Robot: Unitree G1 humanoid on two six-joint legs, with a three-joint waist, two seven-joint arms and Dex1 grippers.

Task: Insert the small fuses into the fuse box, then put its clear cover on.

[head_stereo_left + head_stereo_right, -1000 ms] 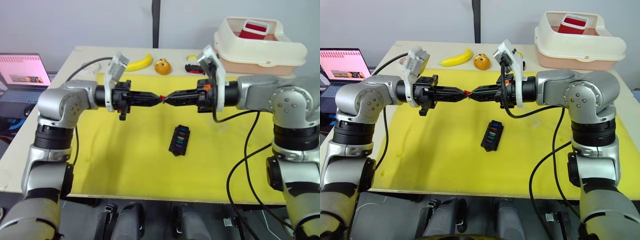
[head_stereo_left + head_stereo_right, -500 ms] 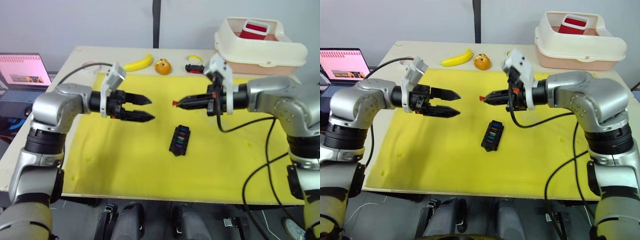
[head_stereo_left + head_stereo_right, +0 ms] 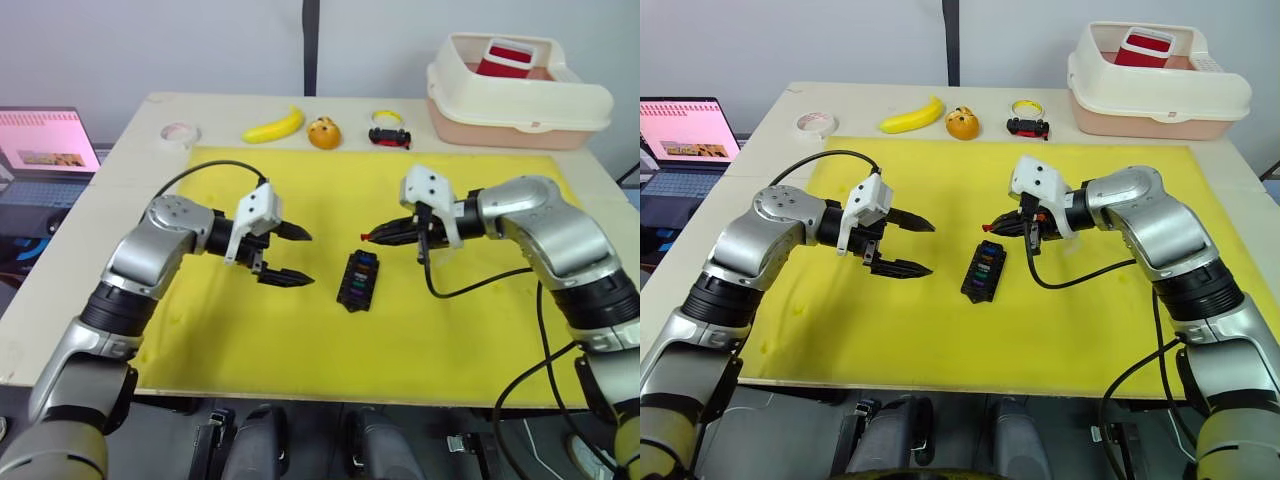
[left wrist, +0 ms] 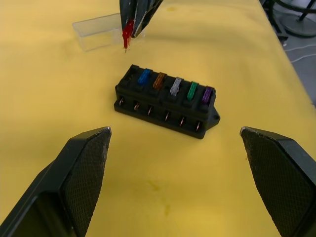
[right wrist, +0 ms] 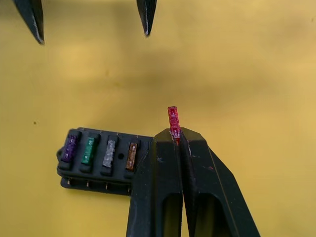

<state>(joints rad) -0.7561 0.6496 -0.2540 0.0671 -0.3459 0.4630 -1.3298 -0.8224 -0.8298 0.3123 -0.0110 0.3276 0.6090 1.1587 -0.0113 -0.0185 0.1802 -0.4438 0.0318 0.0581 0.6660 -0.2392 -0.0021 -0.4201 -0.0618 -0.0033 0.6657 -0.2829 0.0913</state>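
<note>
Both arms dropped toward the fuse box (image 3: pixel 358 280); right jaws pinch the red fuse (image 5: pixel 172 118), left jaws gape empty.

Fuse box (image 3: pixel 359 280) lies near the middle of the mat (image 3: pixel 250 340), clear cover (image 4: pixel 96 32) just right of it. Along the table's far edge, left to right: tape roll (image 3: pixel 180 132), banana (image 3: pixel 275 126), toy car (image 3: pixel 389 136), bin (image 3: pixel 515 95) at the far right corner

Bare yellow mat (image 3: pixel 250 330) fills the frame's lower half; only the fuse box (image 3: pixel 358 280) at centre and the clear cover beside it block passage.
</note>
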